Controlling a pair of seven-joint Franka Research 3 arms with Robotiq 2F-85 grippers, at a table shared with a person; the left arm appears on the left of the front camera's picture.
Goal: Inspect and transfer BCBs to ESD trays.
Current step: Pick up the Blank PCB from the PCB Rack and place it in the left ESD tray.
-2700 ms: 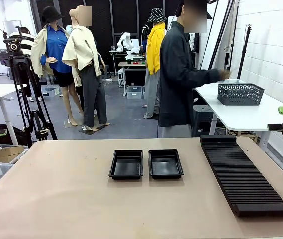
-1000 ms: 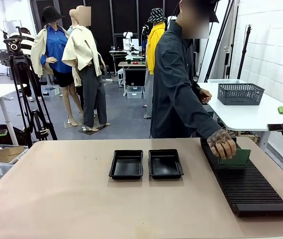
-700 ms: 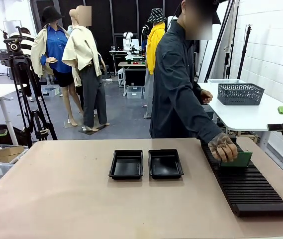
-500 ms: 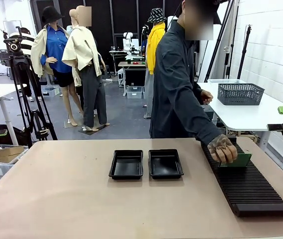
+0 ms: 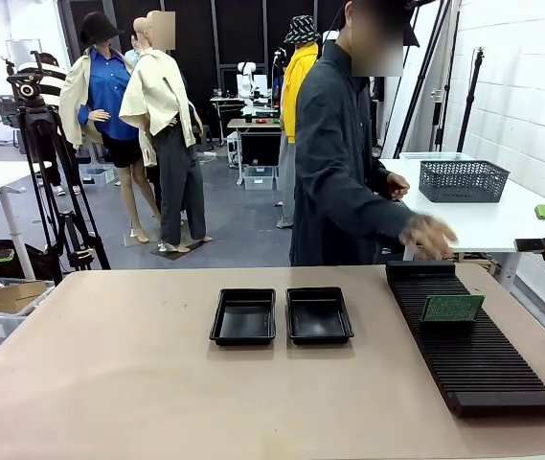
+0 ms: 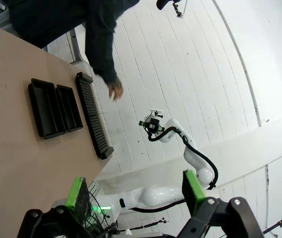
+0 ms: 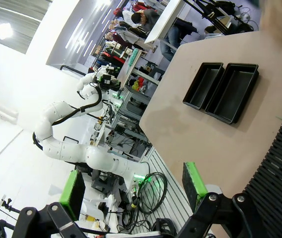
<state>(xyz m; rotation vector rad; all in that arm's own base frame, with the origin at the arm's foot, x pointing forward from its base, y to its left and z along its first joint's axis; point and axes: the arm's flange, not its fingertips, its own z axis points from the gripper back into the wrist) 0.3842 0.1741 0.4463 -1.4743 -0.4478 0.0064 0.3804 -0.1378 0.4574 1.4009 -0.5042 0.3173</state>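
One BCB (image 5: 452,308) stands on edge in the slotted rack (image 5: 473,369), long axis 9-to-3, at 3 o'clock of the ESD trays (image 5: 243,335). Likely nearer: right fingers (image 7: 194,179), apart, empty. The left fingers (image 6: 76,193) are apart too. Person's hand (image 5: 428,235) is at the board's 12, not touching.
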